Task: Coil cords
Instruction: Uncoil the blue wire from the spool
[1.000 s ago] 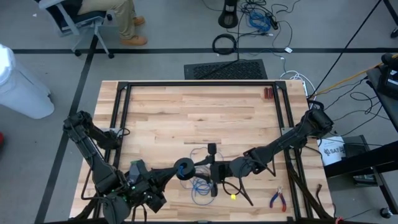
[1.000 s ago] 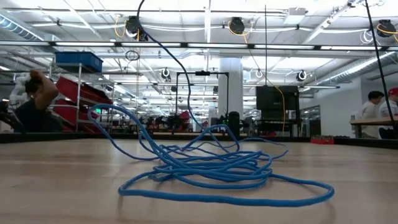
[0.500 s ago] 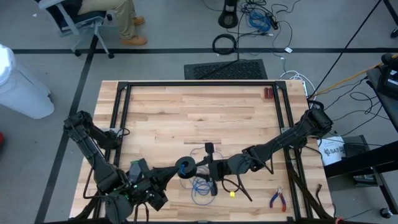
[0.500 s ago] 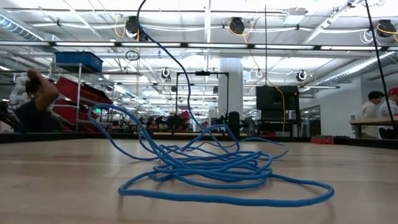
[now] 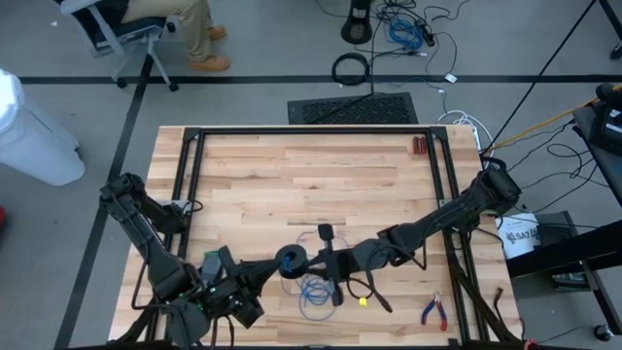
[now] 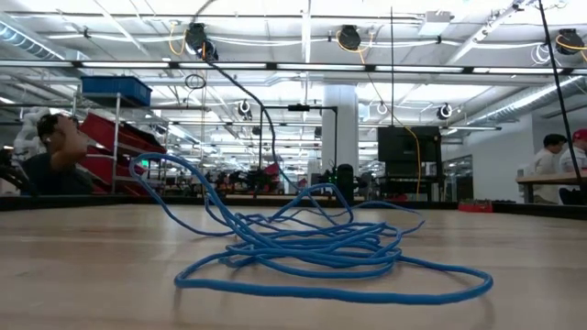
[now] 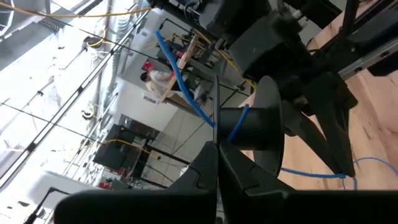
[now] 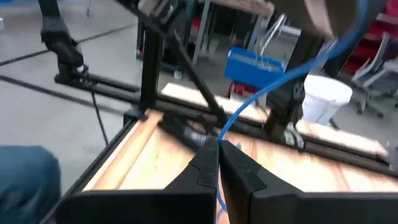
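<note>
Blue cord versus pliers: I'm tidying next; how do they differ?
The blue cord is a loose heap of thin loops; the pliers are one rigid, red-and-blue-handled tool. The cord lies mid-table at the front; the pliers lie apart, nearer the right edge. Both rest on the table.

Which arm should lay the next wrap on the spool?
Right, probably. Its gripper is shut on the blue cord and can lead it round. The left gripper is shut on the spool, so it looks tied up holding that.

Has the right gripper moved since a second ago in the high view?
Hardly. The right gripper has kept its place, judged against the red-and-blue-handled pliers, which stayed put.
</note>
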Robot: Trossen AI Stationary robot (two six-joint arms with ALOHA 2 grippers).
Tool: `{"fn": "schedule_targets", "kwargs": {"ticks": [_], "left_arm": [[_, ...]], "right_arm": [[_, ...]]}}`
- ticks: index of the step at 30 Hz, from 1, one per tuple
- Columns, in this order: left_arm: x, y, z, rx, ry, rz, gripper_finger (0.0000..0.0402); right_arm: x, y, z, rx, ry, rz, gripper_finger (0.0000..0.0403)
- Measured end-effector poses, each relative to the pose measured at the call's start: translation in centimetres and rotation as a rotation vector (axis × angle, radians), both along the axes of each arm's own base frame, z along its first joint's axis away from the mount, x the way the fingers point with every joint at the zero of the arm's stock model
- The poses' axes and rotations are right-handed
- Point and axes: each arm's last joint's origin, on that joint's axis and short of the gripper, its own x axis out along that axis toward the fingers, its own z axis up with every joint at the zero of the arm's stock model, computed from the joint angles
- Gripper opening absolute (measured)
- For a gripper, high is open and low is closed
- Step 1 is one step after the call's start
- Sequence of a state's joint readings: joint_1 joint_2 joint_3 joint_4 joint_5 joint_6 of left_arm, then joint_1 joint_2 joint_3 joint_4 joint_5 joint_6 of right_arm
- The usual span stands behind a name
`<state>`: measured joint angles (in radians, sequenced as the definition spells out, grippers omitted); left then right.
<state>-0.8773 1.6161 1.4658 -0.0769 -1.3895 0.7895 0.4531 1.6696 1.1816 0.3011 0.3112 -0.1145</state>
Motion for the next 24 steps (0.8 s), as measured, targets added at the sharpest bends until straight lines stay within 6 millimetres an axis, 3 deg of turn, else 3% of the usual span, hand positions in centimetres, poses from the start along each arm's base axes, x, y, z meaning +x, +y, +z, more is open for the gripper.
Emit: {"fn": "schedule_targets", "kwargs": {"ticks": [14, 24], "left_arm": [[-0.3, -0.3, 0.0, 0.001, 0.001, -0.012, 0.0002], [-0.3, -0.3, 0.0, 0.002, 0.001, -0.013, 0.0002]], "right_arm": [[-6.0, 0.6, 3.4, -0.045, 0.129, -0.084, 0.0], [-8.2, 1.5, 5.1, -0.026, 0.09, -0.033, 0.0]]}}
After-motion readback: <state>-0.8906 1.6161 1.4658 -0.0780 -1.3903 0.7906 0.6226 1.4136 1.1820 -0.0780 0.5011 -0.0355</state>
